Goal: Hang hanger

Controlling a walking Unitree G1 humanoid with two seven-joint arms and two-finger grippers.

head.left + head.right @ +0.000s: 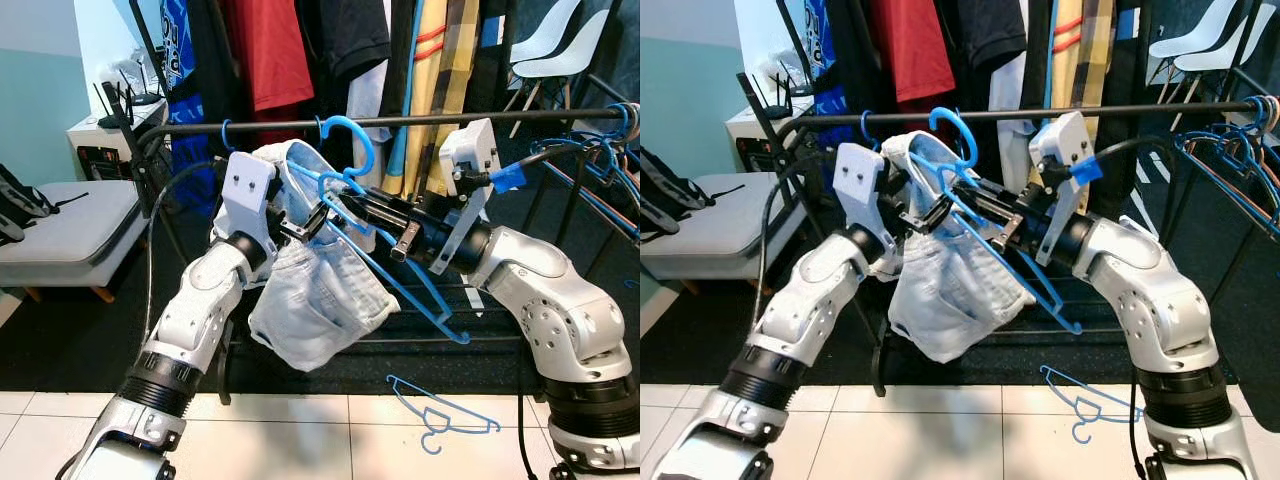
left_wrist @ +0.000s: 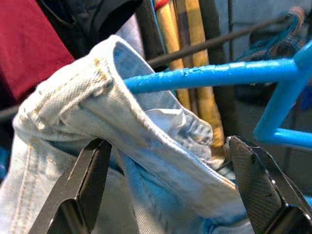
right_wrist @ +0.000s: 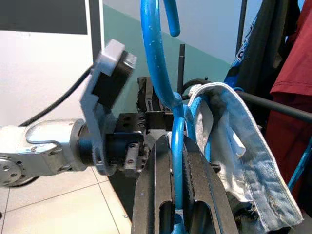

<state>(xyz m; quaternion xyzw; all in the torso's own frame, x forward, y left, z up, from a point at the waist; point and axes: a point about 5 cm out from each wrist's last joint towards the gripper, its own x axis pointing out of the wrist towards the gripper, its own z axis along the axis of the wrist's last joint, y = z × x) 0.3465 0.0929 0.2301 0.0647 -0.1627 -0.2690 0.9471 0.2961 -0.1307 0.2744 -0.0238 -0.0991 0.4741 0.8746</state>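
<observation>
The right hand point(image 1: 975, 205) is clenched on the neck of the blue hanger point(image 1: 350, 160), whose hook sits in front of the black rail point(image 1: 400, 122), while the left hand point(image 1: 310, 225) is released, its 2 fingers point(image 2: 85, 180) spread around the waistband of the denim shorts point(image 1: 320, 295) draped on it. The hanger looks thin, stiff and light, but the soft, heavier shorts could slide along its arm, so the neck is probably the steadiest place to hold.
</observation>
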